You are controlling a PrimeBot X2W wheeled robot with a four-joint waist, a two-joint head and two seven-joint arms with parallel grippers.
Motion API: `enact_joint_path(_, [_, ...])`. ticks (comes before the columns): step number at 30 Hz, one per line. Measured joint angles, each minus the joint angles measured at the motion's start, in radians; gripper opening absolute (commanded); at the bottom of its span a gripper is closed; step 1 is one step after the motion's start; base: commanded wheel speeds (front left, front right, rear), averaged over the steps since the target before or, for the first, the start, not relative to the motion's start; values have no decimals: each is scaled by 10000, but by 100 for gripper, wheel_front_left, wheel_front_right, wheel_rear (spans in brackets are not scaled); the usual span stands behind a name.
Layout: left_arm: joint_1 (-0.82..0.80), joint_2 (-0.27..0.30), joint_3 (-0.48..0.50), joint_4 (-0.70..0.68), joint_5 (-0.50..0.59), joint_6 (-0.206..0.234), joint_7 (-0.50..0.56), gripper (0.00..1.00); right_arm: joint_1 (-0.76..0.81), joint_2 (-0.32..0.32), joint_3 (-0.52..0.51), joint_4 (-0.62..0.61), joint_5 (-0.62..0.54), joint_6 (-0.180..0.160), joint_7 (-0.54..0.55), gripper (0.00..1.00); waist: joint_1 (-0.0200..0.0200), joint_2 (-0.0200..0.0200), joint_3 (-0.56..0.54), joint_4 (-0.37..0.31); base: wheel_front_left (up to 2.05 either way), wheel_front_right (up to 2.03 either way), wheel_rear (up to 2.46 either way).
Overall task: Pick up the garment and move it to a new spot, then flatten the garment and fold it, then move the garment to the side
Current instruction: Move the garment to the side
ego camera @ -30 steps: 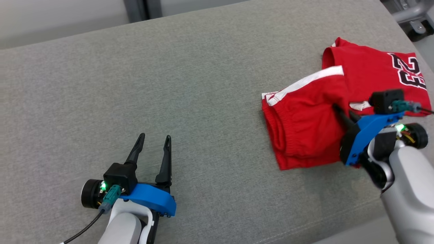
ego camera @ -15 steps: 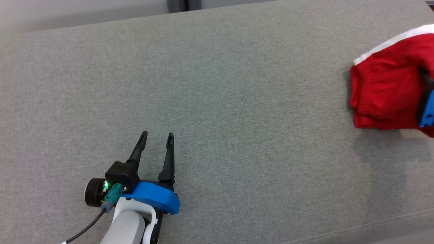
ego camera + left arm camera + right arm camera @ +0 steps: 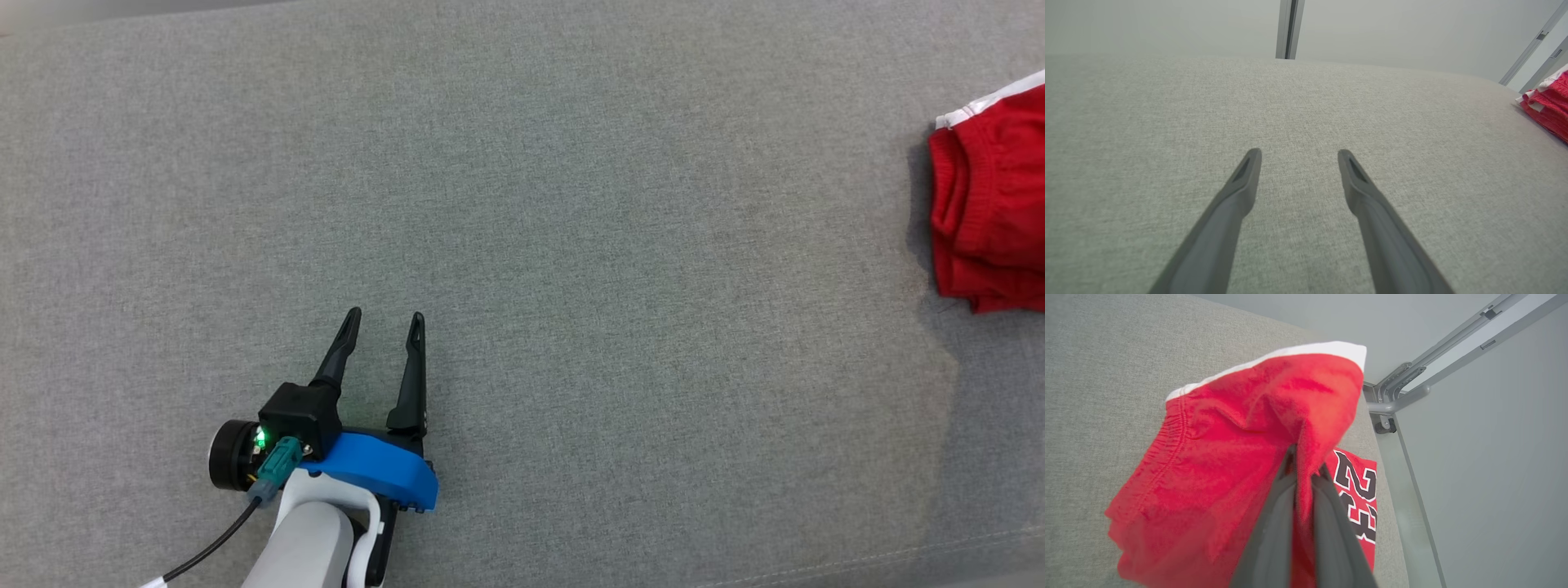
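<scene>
Right wrist view: number 23, black digits with white outline, printed on a flat red panel of the garment. The digits' left edge is partly covered.

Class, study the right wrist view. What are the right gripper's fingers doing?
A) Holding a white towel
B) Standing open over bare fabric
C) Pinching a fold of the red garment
C: the right gripper has its fingers shut on a raised fold of the red garment.
</scene>
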Motion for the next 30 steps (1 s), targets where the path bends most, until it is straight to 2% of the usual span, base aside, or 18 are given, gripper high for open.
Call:
enact_joint_path(1, [-3,-4,-13,8,2,-4,-2,100,0,-17,-27,36,-102,0,-21,28,0,0,14,12,0,0,0])
enact_joint_path(2, [-4,-6,-29,21,10,-4,-2,100,-1,-25,-77,88,-230,0,-59,48,0,0,22,20,0,0,0])
enact_joint_path(3, [-5,-8,-50,29,13,-4,-2,100,0,-23,-123,142,-328,0,-92,91,0,0,24,23,0,0,0])
enact_joint_path(4, [-6,-12,-71,38,15,-6,-2,100,0,-17,-184,173,-420,0,-146,100,0,0,23,23,0,0,0])
enact_joint_path(11, [-6,0,-178,119,67,-8,-13,100,1,194,-610,240,-1120,0,-382,100,-1,0,-41,-74,0,0,0])
enact_joint_path(22, [-6,33,-205,238,-6,-8,-13,100,167,721,-698,-59,-1419,0,-844,100,-1,0,-439,-206,0,0,0])
enact_joint_path(30, [22,10,217,328,-353,40,-13,100,572,1609,-307,-477,-934,0,-1733,100,-1,0,-1231,-114,0,0,0])
